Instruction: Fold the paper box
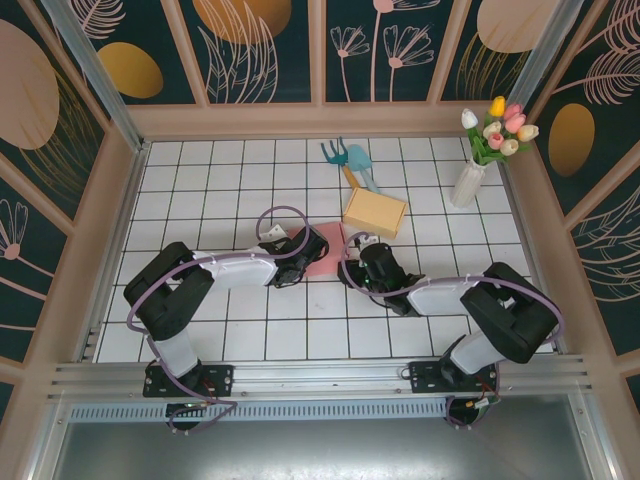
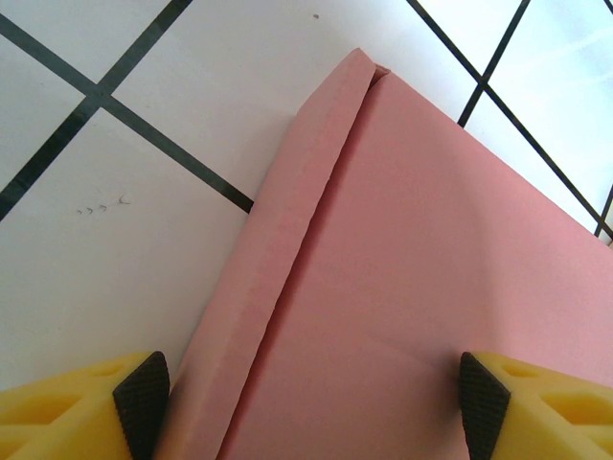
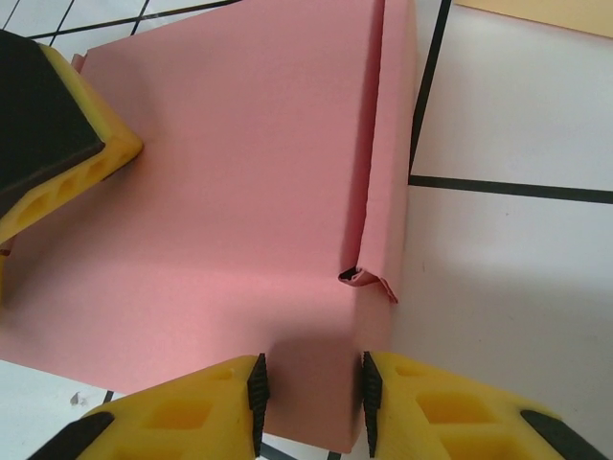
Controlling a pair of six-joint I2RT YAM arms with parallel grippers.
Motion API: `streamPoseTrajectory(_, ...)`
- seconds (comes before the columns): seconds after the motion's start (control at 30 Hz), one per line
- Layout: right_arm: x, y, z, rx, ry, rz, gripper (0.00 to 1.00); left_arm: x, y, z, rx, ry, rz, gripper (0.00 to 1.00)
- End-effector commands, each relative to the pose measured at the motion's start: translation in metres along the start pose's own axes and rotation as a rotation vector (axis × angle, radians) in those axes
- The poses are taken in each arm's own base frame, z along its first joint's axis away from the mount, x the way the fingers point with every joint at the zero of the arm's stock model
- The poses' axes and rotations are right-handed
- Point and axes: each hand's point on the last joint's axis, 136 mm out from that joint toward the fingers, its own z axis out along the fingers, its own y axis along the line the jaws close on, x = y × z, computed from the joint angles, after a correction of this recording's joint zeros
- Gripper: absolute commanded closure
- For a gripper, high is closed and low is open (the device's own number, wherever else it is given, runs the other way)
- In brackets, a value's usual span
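Left tool [image 2: 311, 398] and right tool [image 3: 311, 395] straddle one paper box [image 3: 239, 192].

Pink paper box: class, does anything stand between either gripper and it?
Nothing visible does. The left gripper hangs over the pink paper box, jaws wide, beside its folded side flap; the right gripper sits at its other edge, jaws narrower. The tan box lies apart.

White tiled tabletop [image 1: 200, 340] enclosed by dark floral wall panels [image 1: 262, 50], evenly lit
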Motion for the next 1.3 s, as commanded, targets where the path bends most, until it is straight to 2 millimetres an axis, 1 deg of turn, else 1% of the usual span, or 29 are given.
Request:
streamPoseTrajectory(0.0,0.001,0.009,0.001,-0.067,-0.003,0.013,0.65,0.013,0.090,0.011,-0.299,0.061,0.134,0.22)
streamPoseTrajectory(0.2,0.000,0.005,0.002,-0.051,-0.029,-0.018,0.67,0.014,0.090,0.011,-0.301,0.065,0.135,0.22)
streamPoseTrajectory(0.3,0.005,0.002,0.002,-0.062,-0.046,-0.026,0.68,0.014,0.091,0.011,-0.300,0.066,0.136,0.22)
streamPoseTrajectory(0.37,0.008,0.000,0.003,-0.068,-0.058,-0.031,0.72,0.015,0.092,0.011,-0.302,0.067,0.137,0.22)
streamPoseTrajectory(0.47,0.012,-0.003,0.004,-0.079,-0.075,-0.032,0.73,0.015,0.092,0.011,-0.300,0.070,0.137,0.22)
streamPoseTrajectory(0.7,0.011,-0.015,0.005,-0.048,-0.157,-0.074,0.73,0.018,0.094,0.012,-0.297,0.081,0.138,0.22)
streamPoseTrajectory(0.9,0.022,-0.024,0.019,-0.034,-0.155,-0.093,0.73,0.017,0.094,0.012,-0.299,0.083,0.145,0.22)
streamPoseTrajectory(0.97,0.022,-0.027,0.021,-0.020,-0.164,-0.089,0.72,0.018,0.094,0.012,-0.301,0.085,0.149,0.22)
streamPoseTrajectory(1.1,0.016,-0.035,0.026,0.031,-0.193,-0.078,0.70,0.018,0.092,0.012,-0.299,0.086,0.152,0.22)
streamPoseTrajectory(1.17,0.015,-0.036,0.032,0.049,-0.192,-0.091,0.69,0.018,0.091,0.011,-0.299,0.087,0.154,0.22)
streamPoseTrajectory(1.27,0.020,-0.036,0.043,0.049,-0.166,-0.106,0.69,0.016,0.090,0.010,-0.296,0.084,0.156,0.22)
